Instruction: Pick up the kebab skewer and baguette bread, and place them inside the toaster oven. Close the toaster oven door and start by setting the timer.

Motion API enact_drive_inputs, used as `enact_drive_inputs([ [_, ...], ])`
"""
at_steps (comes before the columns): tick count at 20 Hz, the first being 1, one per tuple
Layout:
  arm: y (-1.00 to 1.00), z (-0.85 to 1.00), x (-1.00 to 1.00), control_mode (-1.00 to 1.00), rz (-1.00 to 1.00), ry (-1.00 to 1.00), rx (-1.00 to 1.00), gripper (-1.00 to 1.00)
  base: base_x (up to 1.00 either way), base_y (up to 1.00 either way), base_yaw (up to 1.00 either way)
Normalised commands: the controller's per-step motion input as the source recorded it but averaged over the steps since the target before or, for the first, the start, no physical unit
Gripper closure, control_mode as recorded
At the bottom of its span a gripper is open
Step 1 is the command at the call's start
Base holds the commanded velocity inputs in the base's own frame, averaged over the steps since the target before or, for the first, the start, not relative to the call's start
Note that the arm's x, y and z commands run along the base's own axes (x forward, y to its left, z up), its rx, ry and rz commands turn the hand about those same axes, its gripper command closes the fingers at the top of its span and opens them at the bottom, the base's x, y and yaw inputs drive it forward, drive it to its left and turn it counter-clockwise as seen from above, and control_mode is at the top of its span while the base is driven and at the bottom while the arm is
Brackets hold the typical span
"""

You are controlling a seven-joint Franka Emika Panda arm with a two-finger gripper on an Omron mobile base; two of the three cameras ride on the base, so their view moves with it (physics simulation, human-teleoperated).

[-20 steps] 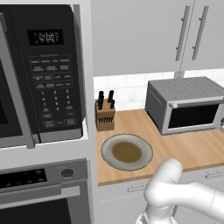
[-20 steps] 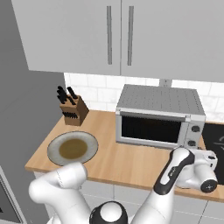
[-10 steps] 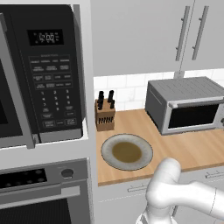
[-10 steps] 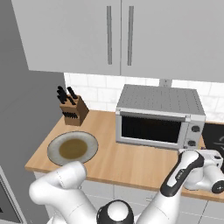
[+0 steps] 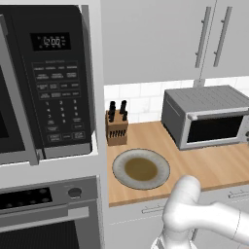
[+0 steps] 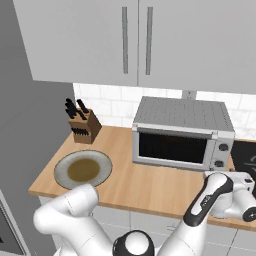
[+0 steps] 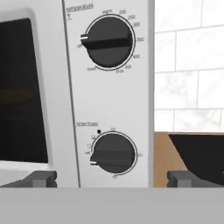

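Hand view looks square onto the toaster oven's (image 7: 109, 92) control panel: the temperature knob (image 7: 108, 42) sits toward twelve o'clock and the timer knob (image 7: 113, 152) toward six, its white pointer aimed near nine. The gripper (image 7: 113, 179) hangs just in front of that timer knob with its two fingers spread wide, one fingertip (image 7: 40, 178) at seven o'clock and the other at five, touching nothing. To the panel's left is the dark glass of the toaster oven door (image 7: 19, 89), shut. From the right base view, the toaster oven stands on the wooden counter (image 6: 140, 182), with a plate (image 6: 83, 169) at its eight o'clock and a knife block (image 6: 82, 128) at its nine. The plate holds a brown patch; I cannot tell what it is.
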Motion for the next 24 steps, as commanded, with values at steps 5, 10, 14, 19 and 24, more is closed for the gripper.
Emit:
enact_drive_inputs([
  [5,0.26,-0.02,0.10,-1.00,-0.10,0.00,0.00,-1.00,0.00,0.00,0.00],
  [10,0.04,0.04,0.13,-1.00,-0.10,0.00,0.00,-1.00,0.00,0.00,0.00],
  [14,-0.05,0.00,0.13,-1.00,-0.02,0.00,0.00,-1.00,0.00,0.00,0.00],
  [19,-0.21,0.00,0.01,-1.00,0.00,0.00,0.00,-1.00,0.00,0.00,0.00],
  [24,-0.28,0.00,0.00,-1.00,0.02,0.00,0.00,-1.00,0.00,0.00,0.00],
])
